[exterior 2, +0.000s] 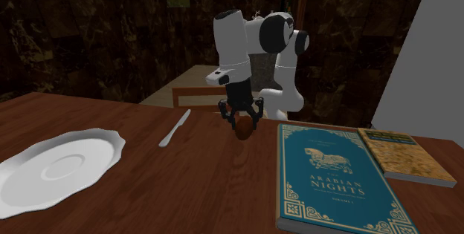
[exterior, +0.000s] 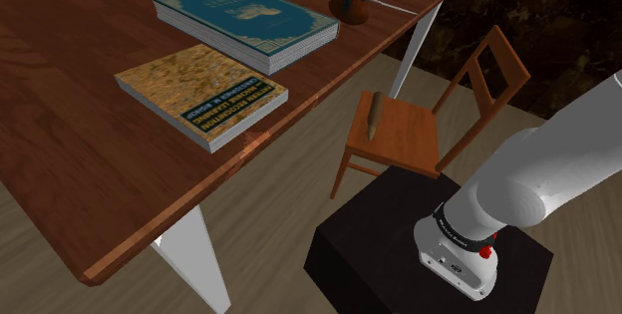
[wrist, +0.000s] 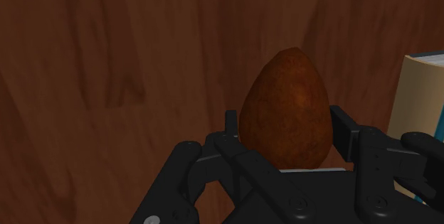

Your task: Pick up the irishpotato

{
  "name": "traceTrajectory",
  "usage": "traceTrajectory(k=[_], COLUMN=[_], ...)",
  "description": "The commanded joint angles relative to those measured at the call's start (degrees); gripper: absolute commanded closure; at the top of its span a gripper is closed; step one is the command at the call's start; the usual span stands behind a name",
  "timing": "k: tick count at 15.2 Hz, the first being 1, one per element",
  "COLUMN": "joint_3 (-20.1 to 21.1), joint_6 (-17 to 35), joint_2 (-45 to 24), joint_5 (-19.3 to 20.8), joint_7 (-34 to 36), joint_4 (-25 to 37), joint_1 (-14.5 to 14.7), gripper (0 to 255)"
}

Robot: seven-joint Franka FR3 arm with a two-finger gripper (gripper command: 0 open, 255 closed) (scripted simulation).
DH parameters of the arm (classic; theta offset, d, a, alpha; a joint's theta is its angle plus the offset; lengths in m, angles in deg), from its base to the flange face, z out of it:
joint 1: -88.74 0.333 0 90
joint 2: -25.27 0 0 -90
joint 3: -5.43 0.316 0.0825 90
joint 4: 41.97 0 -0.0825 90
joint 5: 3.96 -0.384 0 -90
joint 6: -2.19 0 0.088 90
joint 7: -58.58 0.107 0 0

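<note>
Brown potato (wrist: 284, 109) wedged btwn gripper (wrist: 288, 124) jaws, clenched on both flanks, over wooden table (wrist: 107, 80), nr blue book (exterior 2: 327, 173).

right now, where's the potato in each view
shoulder view: potato top middle, beside the teal book
second exterior view: centre, left of the book
wrist view: in the gripper, book beside it
shared landmark: the teal book

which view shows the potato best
The wrist view: the brown potato looms large, clasped between the fingers of the tool. The second exterior view shows it small on the table under the tool; the shoulder view shows a small dark lump far off.
</note>
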Motion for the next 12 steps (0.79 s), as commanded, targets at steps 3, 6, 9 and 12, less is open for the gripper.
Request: traceTrajectory(k=[3,6,9,12], joint_3=[0.0,0.0,-0.1,-0.2], joint_6=[0.0,-0.8,-3.1,-5.5], joint_2=[0.0,-0.2,-0.7,-1.4], joint_5=[0.0,0.0,-0.1,-0.2], joint_7=[0.0,0.1,0.4,0.7], joint_4=[0.0,0.9,3.9,7.0], joint_1=[0.0,0.0,0.0,0.0], gripper=[255,255,255,255])
